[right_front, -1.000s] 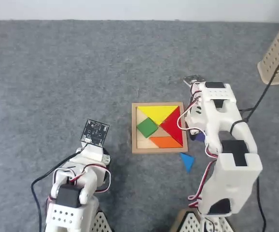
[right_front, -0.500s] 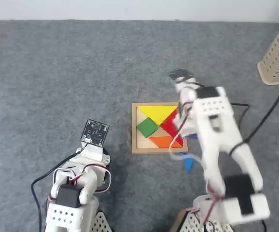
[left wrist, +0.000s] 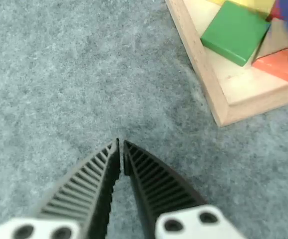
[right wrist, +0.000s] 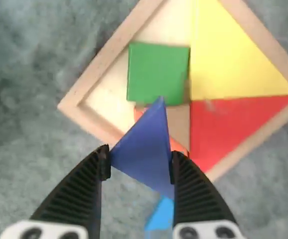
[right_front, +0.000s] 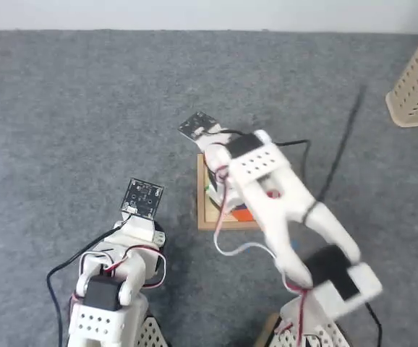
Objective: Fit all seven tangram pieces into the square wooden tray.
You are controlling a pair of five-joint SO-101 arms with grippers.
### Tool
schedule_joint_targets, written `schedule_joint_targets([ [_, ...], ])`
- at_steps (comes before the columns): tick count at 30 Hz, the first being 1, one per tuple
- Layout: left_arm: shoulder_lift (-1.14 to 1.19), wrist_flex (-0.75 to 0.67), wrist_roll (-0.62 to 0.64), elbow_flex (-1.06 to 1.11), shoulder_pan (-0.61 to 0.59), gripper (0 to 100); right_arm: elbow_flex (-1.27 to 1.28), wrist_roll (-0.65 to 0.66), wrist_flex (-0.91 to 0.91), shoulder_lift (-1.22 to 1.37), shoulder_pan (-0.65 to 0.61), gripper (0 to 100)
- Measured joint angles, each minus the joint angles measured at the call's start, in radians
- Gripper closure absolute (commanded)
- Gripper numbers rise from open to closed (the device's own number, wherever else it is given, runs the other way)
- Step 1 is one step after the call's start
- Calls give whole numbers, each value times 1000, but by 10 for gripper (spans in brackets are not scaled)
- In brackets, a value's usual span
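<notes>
In the right wrist view my right gripper is shut on a dark blue triangle, held above the square wooden tray. The triangle's tip lies over the lower edge of the green square. Inside the tray also lie a large yellow triangle, a large red triangle and an orange piece, mostly hidden. A light blue triangle lies on the carpet behind the fingers. My left gripper is shut and empty, on the carpet short of the tray's corner.
From above, the right arm stretches across the tray and hides most of it. The left arm sits at the near left. A perforated beige basket stands at the far right. Grey carpet covers the table.
The right arm has swung left from beside the tray to over it, carrying the dark blue triangle. The left arm has kept still.
</notes>
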Motion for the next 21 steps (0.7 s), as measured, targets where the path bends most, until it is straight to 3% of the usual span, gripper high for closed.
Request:
schedule_joint_targets([
  [10,0,0,0,0,0,988,-149,-75,-2,219,-137,987],
  [17,0,0,0,0,0,988,-152,-89,0,221,-143,979],
  [21,0,0,0,0,0,988,-152,-89,0,221,-149,902],
])
